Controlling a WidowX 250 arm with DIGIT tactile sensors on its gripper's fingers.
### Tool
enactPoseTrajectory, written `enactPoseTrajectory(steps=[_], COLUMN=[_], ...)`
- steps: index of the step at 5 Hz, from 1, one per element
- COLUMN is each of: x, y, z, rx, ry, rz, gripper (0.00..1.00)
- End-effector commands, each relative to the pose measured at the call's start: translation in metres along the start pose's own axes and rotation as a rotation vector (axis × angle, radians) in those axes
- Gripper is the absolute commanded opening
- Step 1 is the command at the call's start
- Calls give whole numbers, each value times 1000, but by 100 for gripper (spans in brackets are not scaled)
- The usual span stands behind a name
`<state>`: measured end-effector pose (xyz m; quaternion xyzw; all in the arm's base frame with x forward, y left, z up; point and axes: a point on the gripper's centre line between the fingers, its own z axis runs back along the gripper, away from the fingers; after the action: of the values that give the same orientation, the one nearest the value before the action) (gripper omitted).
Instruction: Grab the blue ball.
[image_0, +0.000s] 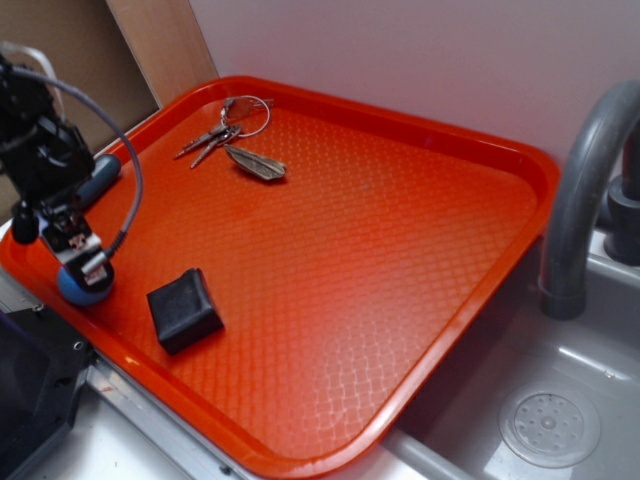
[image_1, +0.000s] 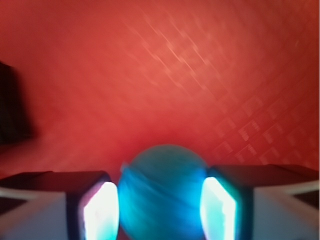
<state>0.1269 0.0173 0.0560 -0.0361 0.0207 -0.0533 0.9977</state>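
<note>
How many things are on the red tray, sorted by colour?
Blue: 2, the small light-blue round ball between the gripper fingers, and a dark blue capsule-shaped object
Black: 1, a black wedge block
Silver: 1, a bunch of metal keys
Brownish-grey: 1, a leaf-shaped object
Total: 5 on the red plastic tray

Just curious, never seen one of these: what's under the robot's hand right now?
The blue ball sits between the fingers of the hand, on the orange tray. The ball's underside and the tray beneath it are hidden.
</note>
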Motion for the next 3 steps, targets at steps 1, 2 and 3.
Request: enactPoseTrajectory(steps=[1, 2, 3], x=[48, 56, 59], y=[-25, -31, -32], z=[102, 154, 184], rx=[173, 160, 165], ry=[-190, -257, -244], rz=[38, 48, 47], gripper=[0, 0, 0])
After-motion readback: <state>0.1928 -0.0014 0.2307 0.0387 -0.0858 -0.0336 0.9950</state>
